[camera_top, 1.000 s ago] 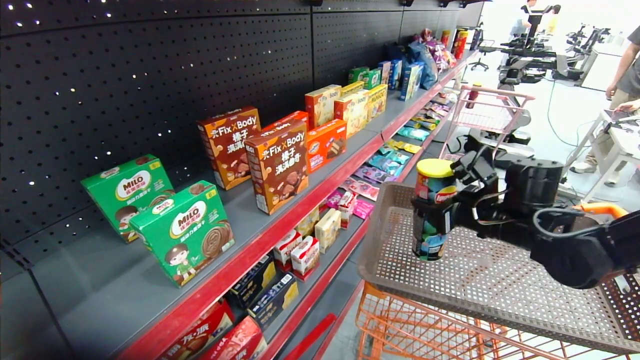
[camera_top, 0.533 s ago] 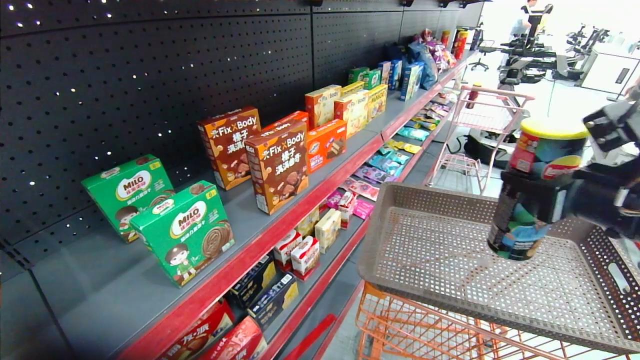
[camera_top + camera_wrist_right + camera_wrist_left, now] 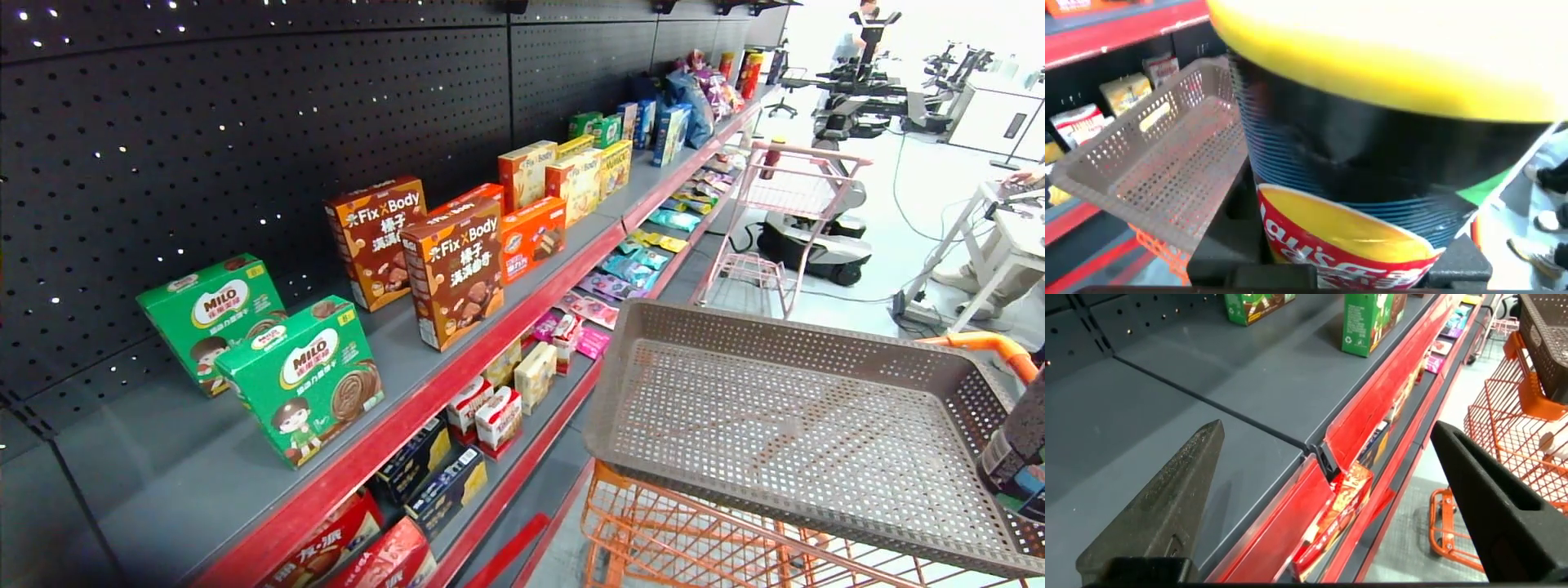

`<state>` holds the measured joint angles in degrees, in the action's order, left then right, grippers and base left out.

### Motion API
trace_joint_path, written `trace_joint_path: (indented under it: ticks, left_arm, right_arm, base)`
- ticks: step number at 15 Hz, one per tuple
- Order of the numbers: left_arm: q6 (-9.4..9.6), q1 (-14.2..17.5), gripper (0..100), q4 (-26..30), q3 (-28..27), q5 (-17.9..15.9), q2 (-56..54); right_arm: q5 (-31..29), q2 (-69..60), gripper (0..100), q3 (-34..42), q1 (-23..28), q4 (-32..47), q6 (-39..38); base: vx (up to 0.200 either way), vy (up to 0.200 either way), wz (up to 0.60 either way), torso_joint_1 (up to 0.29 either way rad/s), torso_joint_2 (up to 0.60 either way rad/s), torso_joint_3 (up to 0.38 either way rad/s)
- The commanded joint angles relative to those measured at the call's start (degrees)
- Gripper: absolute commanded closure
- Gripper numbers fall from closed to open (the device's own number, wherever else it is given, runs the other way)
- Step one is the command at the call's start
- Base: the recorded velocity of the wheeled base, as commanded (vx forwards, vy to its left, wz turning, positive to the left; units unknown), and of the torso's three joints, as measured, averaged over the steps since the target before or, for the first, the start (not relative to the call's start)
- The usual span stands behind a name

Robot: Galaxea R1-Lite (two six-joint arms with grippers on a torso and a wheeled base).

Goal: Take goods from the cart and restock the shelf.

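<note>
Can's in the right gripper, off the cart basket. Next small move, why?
Likely carry the can left toward the bare shelf stretch beside the green boxes: it hangs at the right edge of the basket, far from the shelf.

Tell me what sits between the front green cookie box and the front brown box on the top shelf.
Nothing: the head view shows bare grey shelf between the front green cookie box and the front brown box.
</note>
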<state>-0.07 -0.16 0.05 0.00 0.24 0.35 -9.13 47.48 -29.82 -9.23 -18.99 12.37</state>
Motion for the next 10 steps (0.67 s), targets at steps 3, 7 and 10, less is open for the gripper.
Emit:
trace_joint_path:
  ticks: [3, 7, 10]
  left_arm:
    - [-0.01, 0.1, 0, 0.0, 0.0, 0.1, 0.1]
    - [-0.01, 0.1, 0, 0.0, 0.0, 0.0, 0.1]
    - [-0.01, 0.0, 0, 0.0, 0.0, 0.1, 0.1]
  right_arm:
    - [-0.1, -1.8, 100, 1.2, -1.4, -0.3, 0.0]
    - [0.2, -1.7, 100, 2.8, -1.5, -0.4, 0.0]
    - [0.2, -1.6, 100, 3.4, -1.5, -0.4, 0.0]
  base:
    - [0.0, 0.0, 0.6, -0.001, 0.0, 0.005]
    - [0.0, 0.0, 0.6, 0.002, 0.0, 0.001]
    - [0.0, 0.0, 0.6, 0.005, 0.0, 0.002]
